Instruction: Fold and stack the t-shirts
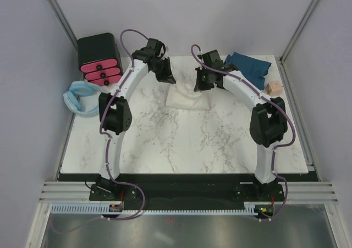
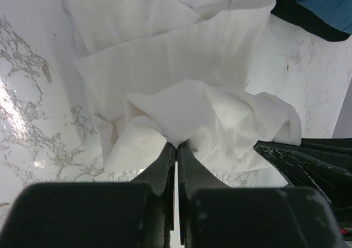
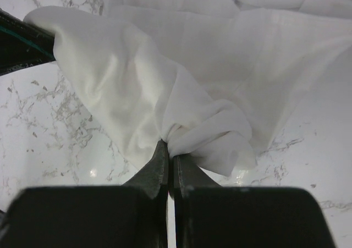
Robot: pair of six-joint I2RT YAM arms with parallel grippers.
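Note:
The cream-white t-shirt (image 1: 188, 98) lies bunched at the back middle of the marble table, held up at its far edge by both arms. My left gripper (image 2: 176, 144) is shut on a gathered corner of the cream-white t-shirt (image 2: 181, 66), whose folds spread ahead of it. My right gripper (image 3: 170, 153) is shut on a bunched corner of the same t-shirt (image 3: 220, 66). From above, the left gripper (image 1: 169, 78) pinches the shirt's left end and the right gripper (image 1: 201, 86) its right end. The dark teal-blue t-shirt (image 1: 248, 67) lies folded at the back right, apart from both grippers.
A black box with pink drawers (image 1: 99, 59) stands at the back left corner. A pale blue padded ring (image 1: 77, 99) lies beside it on the table's left edge. A small tan block (image 1: 273, 87) sits near the right edge. Grey walls close in on both sides.

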